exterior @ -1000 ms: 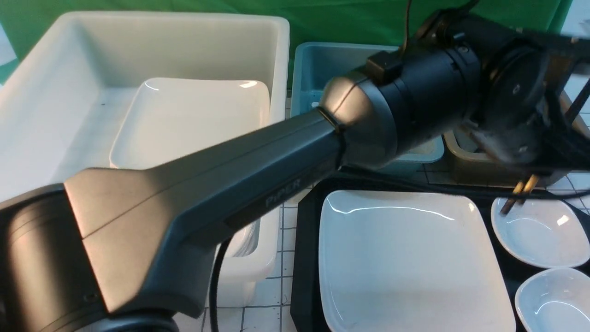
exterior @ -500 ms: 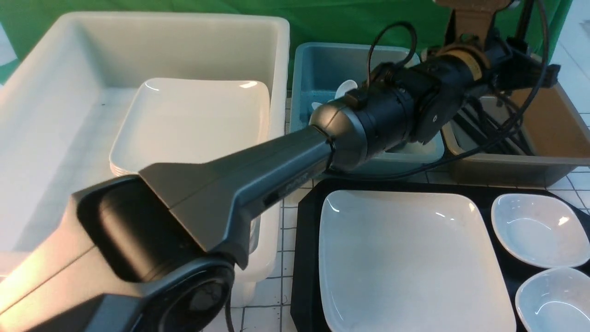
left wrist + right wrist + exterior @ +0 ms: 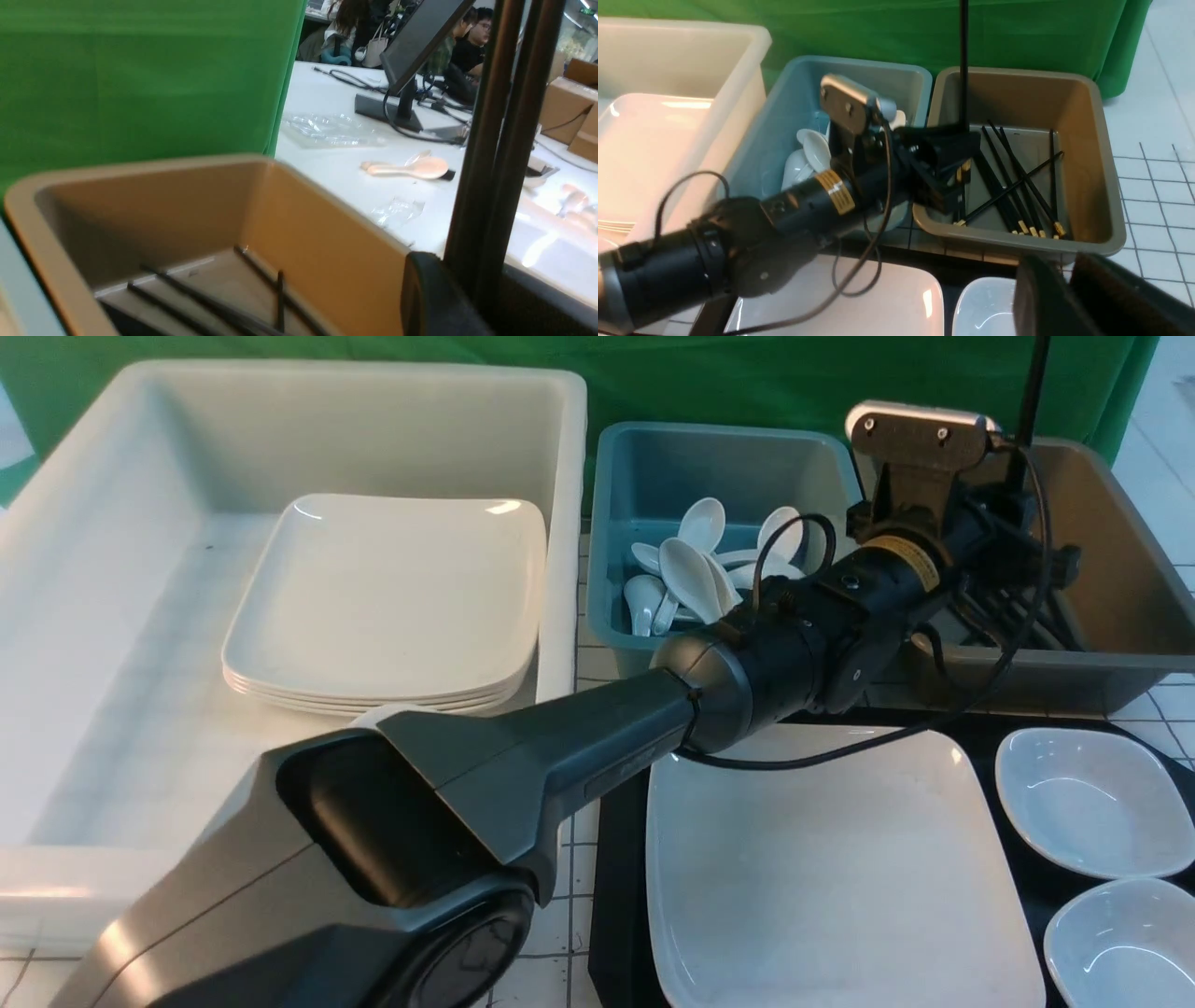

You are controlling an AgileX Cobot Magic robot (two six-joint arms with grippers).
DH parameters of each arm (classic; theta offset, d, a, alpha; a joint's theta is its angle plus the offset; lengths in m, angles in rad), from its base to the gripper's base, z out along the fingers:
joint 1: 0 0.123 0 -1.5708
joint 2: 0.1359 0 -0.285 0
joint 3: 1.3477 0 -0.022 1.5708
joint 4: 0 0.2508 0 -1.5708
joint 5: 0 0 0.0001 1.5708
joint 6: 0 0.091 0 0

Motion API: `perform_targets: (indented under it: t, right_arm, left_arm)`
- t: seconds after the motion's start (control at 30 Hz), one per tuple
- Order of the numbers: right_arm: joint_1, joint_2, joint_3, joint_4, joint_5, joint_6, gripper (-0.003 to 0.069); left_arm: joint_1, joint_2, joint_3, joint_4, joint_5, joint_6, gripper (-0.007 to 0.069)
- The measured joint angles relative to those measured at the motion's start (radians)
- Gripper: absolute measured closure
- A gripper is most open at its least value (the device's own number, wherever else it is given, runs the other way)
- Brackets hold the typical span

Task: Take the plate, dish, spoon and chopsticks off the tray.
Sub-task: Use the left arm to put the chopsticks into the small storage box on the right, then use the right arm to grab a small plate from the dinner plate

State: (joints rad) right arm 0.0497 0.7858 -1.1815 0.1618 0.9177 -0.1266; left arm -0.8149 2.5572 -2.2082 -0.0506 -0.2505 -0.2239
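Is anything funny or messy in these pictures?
Yes. One pair of chopsticks stands straight up over the brown bin, pinched in the left end effector, while the other chopsticks lie criss-crossed flat inside it. Nothing looks spilled or broken.

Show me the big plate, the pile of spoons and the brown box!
big plate (image 3: 822, 868), front view, middle of its flat bottom
pile of spoons (image 3: 686, 569), front view, bowl of one spoon
brown box (image 3: 1083, 140), right wrist view, inside of a side wall
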Motion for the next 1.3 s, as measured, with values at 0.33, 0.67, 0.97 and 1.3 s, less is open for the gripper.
perform_targets:
  t: [0.33, 0.67, 0.97, 1.3]
  right_arm:
    - [0.000, 0.000, 0.001, 0.000, -0.003, 0.000, 0.0549]
    - [0.000, 0.000, 0.001, 0.000, 0.001, -0.001, 0.0543]
    - [0.000, 0.000, 0.001, 0.000, 0.003, -0.001, 0.0536]
    - [0.000, 0.000, 0.001, -0.007, 0.011, -0.001, 0.0534]
  left_arm:
    - [0.002, 0.042, 0.000, 0.000, 0.005, 0.012, 0.0521]
    - [0.002, 0.051, 0.000, 0.030, 0.087, 0.025, 0.0458]
    - [0.002, 0.029, -0.058, 0.073, 0.333, 0.029, 0.0244]
    - [0.002, -0.138, -0.165, 0.076, 0.846, 0.082, 0.0403]
